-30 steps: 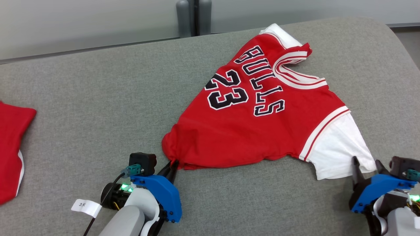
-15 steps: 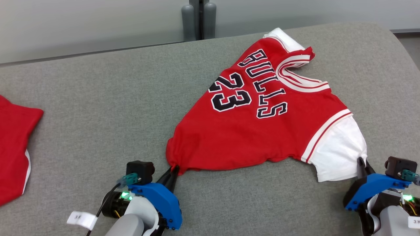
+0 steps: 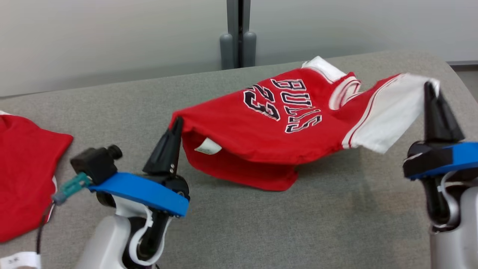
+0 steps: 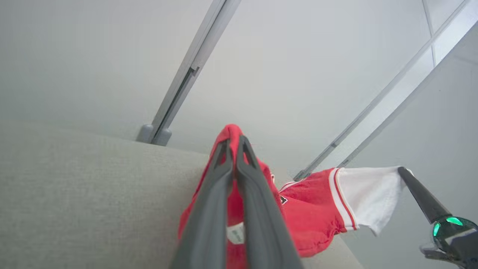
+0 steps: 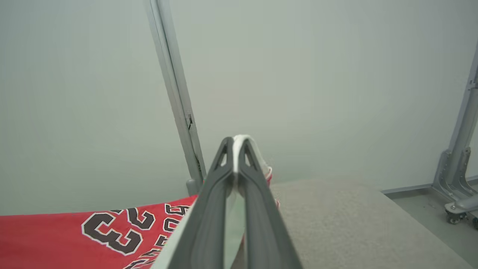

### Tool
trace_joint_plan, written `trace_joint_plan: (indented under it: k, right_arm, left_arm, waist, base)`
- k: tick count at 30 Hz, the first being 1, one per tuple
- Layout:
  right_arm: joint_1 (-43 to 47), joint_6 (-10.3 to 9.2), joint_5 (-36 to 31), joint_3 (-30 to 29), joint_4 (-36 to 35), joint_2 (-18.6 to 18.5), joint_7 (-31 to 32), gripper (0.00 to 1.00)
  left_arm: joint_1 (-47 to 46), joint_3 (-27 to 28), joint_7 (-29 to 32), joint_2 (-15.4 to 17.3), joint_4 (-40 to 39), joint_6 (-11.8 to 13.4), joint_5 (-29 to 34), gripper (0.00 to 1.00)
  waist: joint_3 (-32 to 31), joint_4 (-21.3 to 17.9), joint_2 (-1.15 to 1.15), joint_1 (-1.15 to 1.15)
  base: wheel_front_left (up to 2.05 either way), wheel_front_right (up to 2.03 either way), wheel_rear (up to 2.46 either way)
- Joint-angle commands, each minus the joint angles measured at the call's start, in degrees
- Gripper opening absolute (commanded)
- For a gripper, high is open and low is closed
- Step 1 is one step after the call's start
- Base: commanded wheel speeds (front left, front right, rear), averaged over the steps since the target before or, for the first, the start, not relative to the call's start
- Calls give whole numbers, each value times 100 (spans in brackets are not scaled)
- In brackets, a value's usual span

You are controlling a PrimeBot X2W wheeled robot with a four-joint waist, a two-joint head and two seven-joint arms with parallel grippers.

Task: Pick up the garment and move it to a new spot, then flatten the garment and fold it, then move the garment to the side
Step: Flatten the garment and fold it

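Lifted from the desk at its near edge, the Bulls jersey hangs between left gripper, clamped on red hem, and right gripper, clamped on white sleeve; wrist views show both pinches closely.

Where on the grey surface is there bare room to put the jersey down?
Bare grey surface lies between the red garment at the left edge and the left gripper, and in front of the lifted jersey. Crowded: the left edge.

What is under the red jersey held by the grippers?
Under the jersey lies the grey surface, in shadow. The lower red layer sags onto it, with a white label inside. The ground beneath the far half is hidden.
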Motion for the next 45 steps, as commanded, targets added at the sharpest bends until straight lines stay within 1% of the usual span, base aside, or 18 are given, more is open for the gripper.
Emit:
trace_joint_plan:
  k: [1,5,8,12,15,19,22,26,28,32,35,37,40,45]
  right_arm:
    - [58,1,30,12,-329,-17,120,0]
    - [53,1,79,42,-1455,-27,618,0]
    - [-46,1,157,32,-2039,-88,903,0]
    - [-242,1,279,16,-2478,-196,1200,0]
    - [-543,1,402,79,-2484,-314,1314,0]
    - [-1249,1,809,193,-1874,-359,1374,0]
    - [-2096,1,1022,385,-1077,-406,1294,0]
    - [-3529,1,1077,589,71,-359,886,0]
    - [-4268,2,956,648,562,-398,570,0]
    - [-5500,1,739,839,1218,-548,-230,0]
    - [-6172,1,604,1071,1440,-685,-783,0]
    - [-6436,1,550,1254,1557,-769,-1092,0]
    - [-6542,1,554,1480,1706,-911,-1318,0]
    - [-5729,1,813,1879,2043,-1122,-1424,0]
  left_arm:
    - [-134,45,89,75,-215,20,-52,0]
    - [-260,237,461,285,-982,133,-274,0]
    - [-333,416,753,426,-1450,229,-530,0]
    - [-394,607,1187,620,-1926,393,-844,0]
    - [-527,748,1510,757,-2111,528,-1091,0]
    - [-945,983,1868,907,-1951,759,-1317,0]
    - [-1565,1149,2005,1035,-1570,903,-1299,0]
    - [-2628,1309,1928,1239,-836,1011,-984,0]
    - [-3257,1355,1818,1254,-454,1027,-856,0]
    - [-4370,1396,1356,1138,298,864,-611,0]
    - [-5015,1397,968,1072,717,714,-467,0]
    - [-5270,1375,731,1044,943,567,-379,0]
    - [-5416,1348,432,961,1203,333,-343,0]
    - [-4898,1192,104,885,1554,18,-291,0]
  waist:
    - [-30,25,0,-1]
    - [-146,114,0,-1]
    - [-189,164,0,-1]
    - [-160,208,0,-1]
    - [27,220,0,-1]
    - [574,217,0,-1]
    - [1130,192,0,-1]
    - [1808,111,0,-1]
    - [2071,126,0,-1]
    - [2319,219,0,-1]
    - [2374,253,0,-1]
    - [2332,270,0,-1]
    - [2276,290,0,-1]
    - [2209,320,0,-1]
  base:
    - [0,0,0]
    - [0,0,0]
    - [0,0,0]
    - [0,0,0]
    - [0,0,0]
    - [0,0,0]
    - [0,0,0]
    - [0,0,0]
    - [0,0,0]
    - [0,0,0]
    - [0,0,0]
    - [0,0,0]
    - [0,0,0]
    - [0,0,0]
